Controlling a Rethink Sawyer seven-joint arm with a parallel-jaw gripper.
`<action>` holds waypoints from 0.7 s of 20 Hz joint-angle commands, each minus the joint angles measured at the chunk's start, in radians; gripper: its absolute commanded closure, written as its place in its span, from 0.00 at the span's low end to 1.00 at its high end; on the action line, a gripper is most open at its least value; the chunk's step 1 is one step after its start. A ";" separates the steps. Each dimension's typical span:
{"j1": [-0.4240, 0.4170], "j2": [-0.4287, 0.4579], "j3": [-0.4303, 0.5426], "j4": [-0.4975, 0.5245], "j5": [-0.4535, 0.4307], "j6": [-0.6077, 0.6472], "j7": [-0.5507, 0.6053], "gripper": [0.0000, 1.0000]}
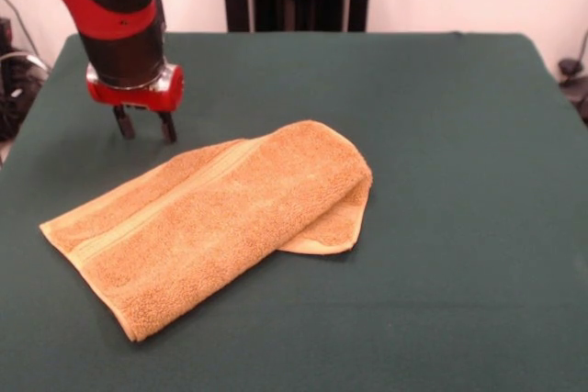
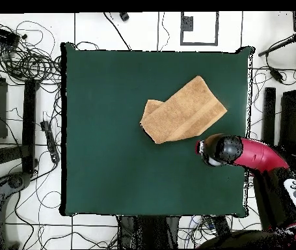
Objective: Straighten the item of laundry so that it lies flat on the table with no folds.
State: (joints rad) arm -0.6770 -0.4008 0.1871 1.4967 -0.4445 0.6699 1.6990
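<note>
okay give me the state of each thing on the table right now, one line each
Towel: folded over on itself, one end doubled under, lying on the table.
Gripper: open, empty, beside the towel's far edge, not touching it.
Table: green cloth, smooth, holds only the towel.

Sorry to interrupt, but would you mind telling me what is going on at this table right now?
A red and black robot arm is working on flattening a golden-tan towel on the green table. The towel is folded over on itself, one layer lying across the other. The tool hangs open just beyond the towel's edge, holding nothing, so the straightening is not done.
</note>
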 commanded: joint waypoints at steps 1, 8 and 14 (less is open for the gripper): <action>0.011 0.158 0.065 -0.060 -0.099 -0.085 -0.099 0.00; -0.001 0.004 0.086 0.037 -0.041 -0.009 -0.100 0.00; -0.012 -0.322 0.132 0.131 0.090 0.241 -0.157 0.00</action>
State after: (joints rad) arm -0.6911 -0.4973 0.1911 1.5415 -0.4366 0.7067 1.6988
